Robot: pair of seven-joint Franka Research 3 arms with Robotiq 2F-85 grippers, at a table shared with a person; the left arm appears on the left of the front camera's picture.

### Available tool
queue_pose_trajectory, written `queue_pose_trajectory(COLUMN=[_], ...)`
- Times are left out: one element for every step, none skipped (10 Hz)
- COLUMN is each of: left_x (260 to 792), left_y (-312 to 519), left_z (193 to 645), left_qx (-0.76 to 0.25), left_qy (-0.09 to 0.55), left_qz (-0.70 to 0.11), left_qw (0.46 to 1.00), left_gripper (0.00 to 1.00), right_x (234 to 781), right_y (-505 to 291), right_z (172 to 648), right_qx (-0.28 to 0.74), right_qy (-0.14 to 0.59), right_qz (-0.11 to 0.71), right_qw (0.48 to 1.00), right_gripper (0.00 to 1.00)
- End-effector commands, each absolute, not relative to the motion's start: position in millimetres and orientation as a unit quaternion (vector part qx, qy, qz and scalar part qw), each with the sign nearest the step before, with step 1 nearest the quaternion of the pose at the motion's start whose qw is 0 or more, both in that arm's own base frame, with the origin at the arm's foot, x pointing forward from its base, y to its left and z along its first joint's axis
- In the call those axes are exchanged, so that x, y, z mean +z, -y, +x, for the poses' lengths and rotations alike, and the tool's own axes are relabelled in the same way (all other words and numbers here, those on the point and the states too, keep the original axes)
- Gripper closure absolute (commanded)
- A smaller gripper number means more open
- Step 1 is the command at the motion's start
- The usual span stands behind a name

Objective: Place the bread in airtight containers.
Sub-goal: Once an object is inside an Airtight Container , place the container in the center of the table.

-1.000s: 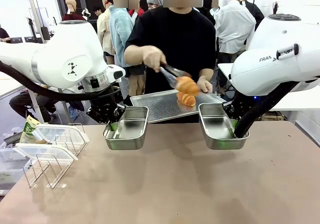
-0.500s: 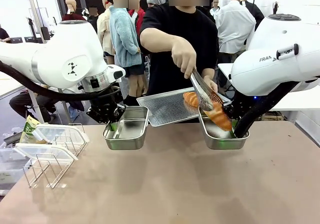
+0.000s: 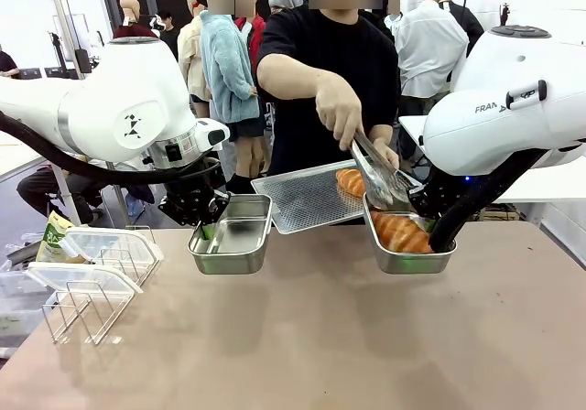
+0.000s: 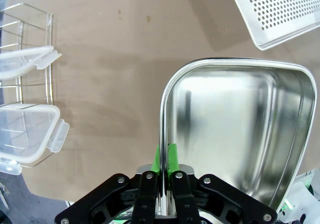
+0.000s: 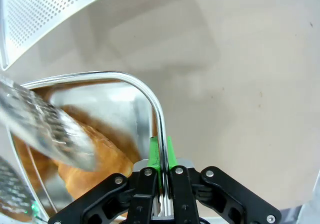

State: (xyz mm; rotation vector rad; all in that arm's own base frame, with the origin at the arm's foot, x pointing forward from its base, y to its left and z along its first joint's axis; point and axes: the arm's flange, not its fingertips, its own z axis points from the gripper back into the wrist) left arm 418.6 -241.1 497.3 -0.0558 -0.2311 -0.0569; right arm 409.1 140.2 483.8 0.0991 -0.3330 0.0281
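Observation:
My left gripper (image 4: 163,156) is shut on the rim of an empty steel tin (image 3: 231,237), held well above the table; in the left wrist view this tin (image 4: 235,129) has a bare inside. My right gripper (image 5: 160,156) is shut on the rim of the second tin (image 3: 409,259), which holds an orange croissant-like roll (image 3: 401,232), also seen as the roll (image 5: 95,156). The person's metal tongs (image 3: 377,174) reach down to that roll; the tongs (image 5: 45,129) blur across it. A second roll (image 3: 349,181) lies on the perforated tray (image 3: 302,199) the person holds.
A white wire rack (image 3: 92,282) at the left table edge carries two clear white-rimmed lids (image 3: 82,277), also seen as lids (image 4: 27,139). The person stands at the far side between the tins. The near half of the brown table (image 3: 311,337) is bare.
The person carried a roll with the tongs from above the tray down into the right tin, where it now lies. The tray tilted and shifted. Both arms held still.

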Motion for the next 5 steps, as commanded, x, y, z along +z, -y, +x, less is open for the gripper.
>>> queue_pose_trajectory(left_x=[500.9,500.9,500.9,500.9,500.9], left_y=[240.0,240.0,240.0,240.0,240.0], left_z=[419.7,419.7,419.7,419.7,419.7], left_qx=[-0.027,-0.027,-0.027,-0.027,-0.027], left_qy=[0.118,0.118,0.118,0.118,0.118], left_qz=[-0.029,-0.029,-0.029,-0.029,-0.029], left_qw=[0.992,0.992,0.992,0.992,0.992], left_gripper=[1.00,1.00,1.00,1.00,1.00], right_x=[486.2,486.2,486.2,486.2,486.2], right_y=[-140.8,-140.8,-140.8,-140.8,-140.8], right_z=[407.9,407.9,407.9,407.9,407.9], right_qx=[0.010,0.010,0.010,0.010,0.010], right_qy=[0.168,0.168,0.168,0.168,0.168], right_qz=[0.052,0.052,0.052,0.052,0.052], right_qw=[0.984,0.984,0.984,0.984,0.984], right_gripper=[1.00,1.00,1.00,1.00,1.00])
